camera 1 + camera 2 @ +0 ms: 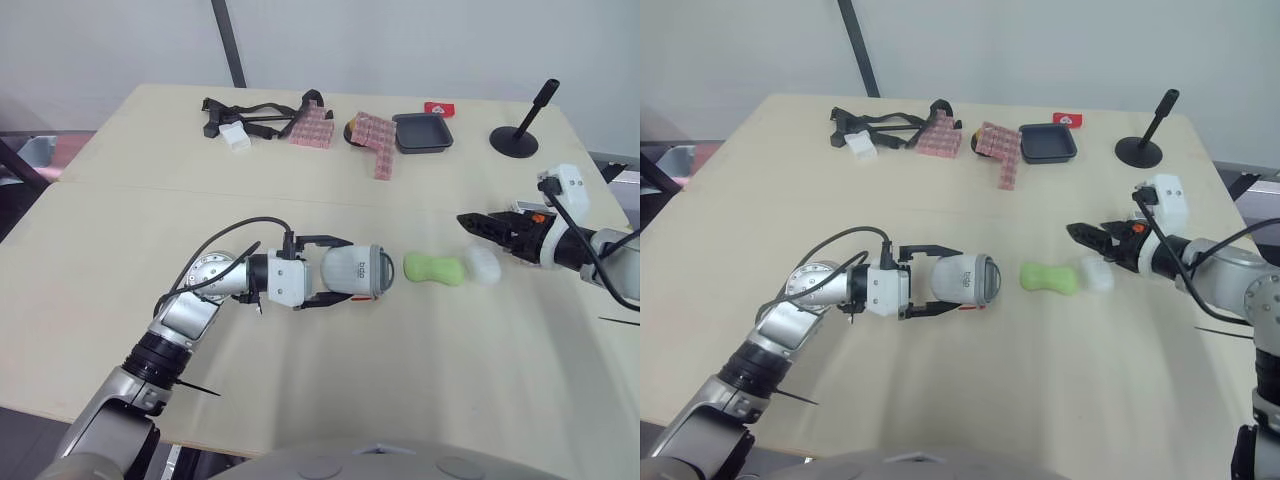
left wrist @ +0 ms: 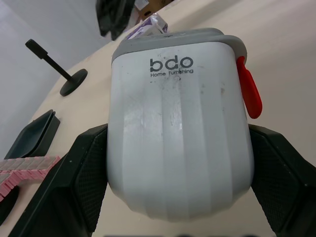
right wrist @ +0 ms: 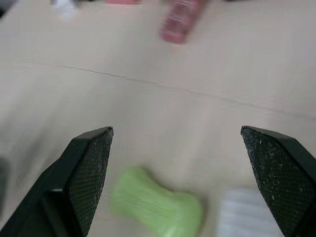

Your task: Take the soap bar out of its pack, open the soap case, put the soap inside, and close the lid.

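Lying on its side on the table [image 1: 300, 215], the soap case [image 1: 965, 280] is clamped at its 2 flanks by the left gripper [image 1: 340, 271], its lid apparently shut. The green soap [image 1: 434, 268] rests unwrapped between the case and the right gripper [image 1: 466, 221], whose 2 fingers stand spread and empty, with the white pack [image 1: 484, 265] just beside it. Probable faults are 2: the smooth case twisting in its clamp when the red latch [image 2: 248, 94] is pressed, and the rounded soap skidding from a pinch.
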`<action>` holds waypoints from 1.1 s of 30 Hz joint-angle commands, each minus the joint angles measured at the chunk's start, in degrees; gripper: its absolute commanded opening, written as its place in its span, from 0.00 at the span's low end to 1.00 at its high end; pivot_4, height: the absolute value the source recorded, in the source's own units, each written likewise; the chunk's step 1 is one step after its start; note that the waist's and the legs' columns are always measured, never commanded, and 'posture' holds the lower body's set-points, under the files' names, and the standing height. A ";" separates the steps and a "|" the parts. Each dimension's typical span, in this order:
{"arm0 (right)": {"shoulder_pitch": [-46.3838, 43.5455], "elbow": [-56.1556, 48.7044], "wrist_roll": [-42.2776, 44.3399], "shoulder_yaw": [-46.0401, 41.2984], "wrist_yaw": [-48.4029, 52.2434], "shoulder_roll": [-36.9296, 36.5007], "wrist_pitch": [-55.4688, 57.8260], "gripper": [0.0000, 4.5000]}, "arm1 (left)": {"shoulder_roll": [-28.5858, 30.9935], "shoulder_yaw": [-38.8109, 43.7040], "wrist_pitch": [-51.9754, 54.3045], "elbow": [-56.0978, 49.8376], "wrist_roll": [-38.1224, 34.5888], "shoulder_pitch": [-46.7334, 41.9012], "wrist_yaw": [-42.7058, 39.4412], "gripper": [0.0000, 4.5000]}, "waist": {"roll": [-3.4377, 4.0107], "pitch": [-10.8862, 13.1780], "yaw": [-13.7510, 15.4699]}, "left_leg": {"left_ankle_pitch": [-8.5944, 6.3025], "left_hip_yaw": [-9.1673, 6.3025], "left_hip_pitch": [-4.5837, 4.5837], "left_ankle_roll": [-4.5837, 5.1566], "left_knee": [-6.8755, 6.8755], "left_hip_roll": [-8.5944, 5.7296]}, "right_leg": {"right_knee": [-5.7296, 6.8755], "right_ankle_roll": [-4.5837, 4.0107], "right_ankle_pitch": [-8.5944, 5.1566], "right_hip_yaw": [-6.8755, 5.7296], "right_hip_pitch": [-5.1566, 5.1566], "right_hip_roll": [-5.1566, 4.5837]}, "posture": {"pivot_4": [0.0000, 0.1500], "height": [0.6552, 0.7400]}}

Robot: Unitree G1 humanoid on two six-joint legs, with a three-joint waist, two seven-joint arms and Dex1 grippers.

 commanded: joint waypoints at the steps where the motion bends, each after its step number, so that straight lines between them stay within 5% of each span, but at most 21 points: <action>1: 5.58 -4.52 -8.48 0.91 12.99 0.92 -13.05 0.99 | 0.02 0.60 3.61 -0.88 -2.05 -0.51 -0.34 0.77 | -0.01 0.00 0.11 | 0.00 0.00 -0.03 0.01 0.00 0.04 | -0.01 0.00 0.00 -0.01 0.00 -0.02 | 1.00 1.00; 6: 17.00 -6.54 -28.14 9.47 34.84 -0.58 -39.73 0.99 | 0.41 1.10 13.89 -2.48 -5.10 -1.44 -2.32 0.77 | -0.01 0.00 -0.33 | -0.02 0.02 -0.03 0.04 0.00 0.12 | 0.00 -0.02 -0.01 -0.04 -0.04 -0.05 | 1.00 1.00; 12: 21.76 -3.26 -34.75 13.28 45.36 2.80 -54.98 0.99 | 2.96 0.25 20.57 -3.34 -5.50 -2.88 -6.89 0.77 | -0.03 0.00 -1.30 | -0.16 0.04 0.00 0.36 0.01 0.15 | 0.14 -0.03 -0.02 -0.01 -0.11 -0.05 | 1.00 1.00; 33: 24.87 -1.65 -34.89 13.31 46.67 6.47 -57.75 0.99 | 2.41 -2.92 29.85 1.73 2.39 -14.30 -8.08 0.77 | -0.02 0.00 -1.81 | -0.15 0.03 -0.02 0.61 0.15 0.15 | 0.33 -0.36 -0.21 -0.03 -0.27 -0.10 | 1.00 1.00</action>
